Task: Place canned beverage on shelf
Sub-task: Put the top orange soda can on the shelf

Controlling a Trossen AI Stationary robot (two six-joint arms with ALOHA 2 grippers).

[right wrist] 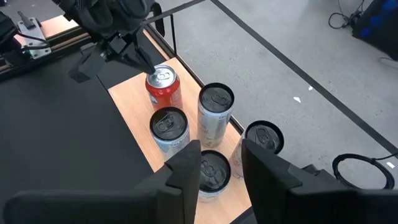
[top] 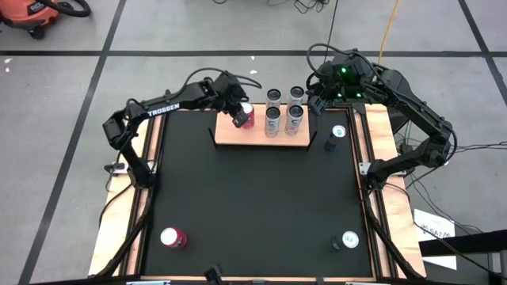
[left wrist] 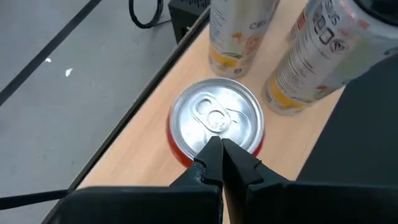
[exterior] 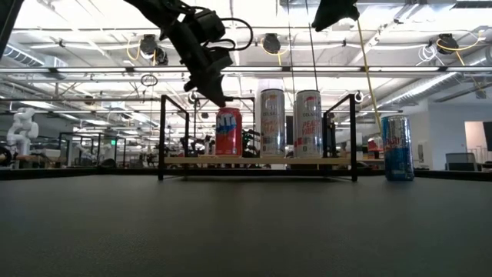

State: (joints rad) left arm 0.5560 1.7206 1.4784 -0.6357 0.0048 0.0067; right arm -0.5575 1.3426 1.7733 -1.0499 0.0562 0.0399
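Observation:
A red can [top: 248, 119] stands upright on the left part of the small light-wood shelf [top: 255, 138] at the table's far edge. It also shows in the low view [exterior: 228, 132] and the left wrist view [left wrist: 186, 124]. My left gripper [left wrist: 221, 146] is shut, its tips right over the can's silver top, slanting down from the left. Several tall silver cans [top: 283, 109] stand on the shelf's right part. My right gripper [right wrist: 221, 158] is mostly shut and empty, high above those silver cans near the shelf's far right corner [top: 315, 105]. My left gripper's shut fingertips [left wrist: 214, 149] sit at the near edge of the red can's top [left wrist: 214, 118], coming from above at a slant. Whether they touch the top, I cannot tell. The can stands upright on the shelf board [left wrist: 137, 143].
A blue can [top: 336, 137] stands on the black tabletop just right of the shelf. Another red can [top: 173, 237] stands near the front left, and a dark can [top: 347, 240] near the front right. Thin black uprights [exterior: 161, 138] stand at the shelf's corners.

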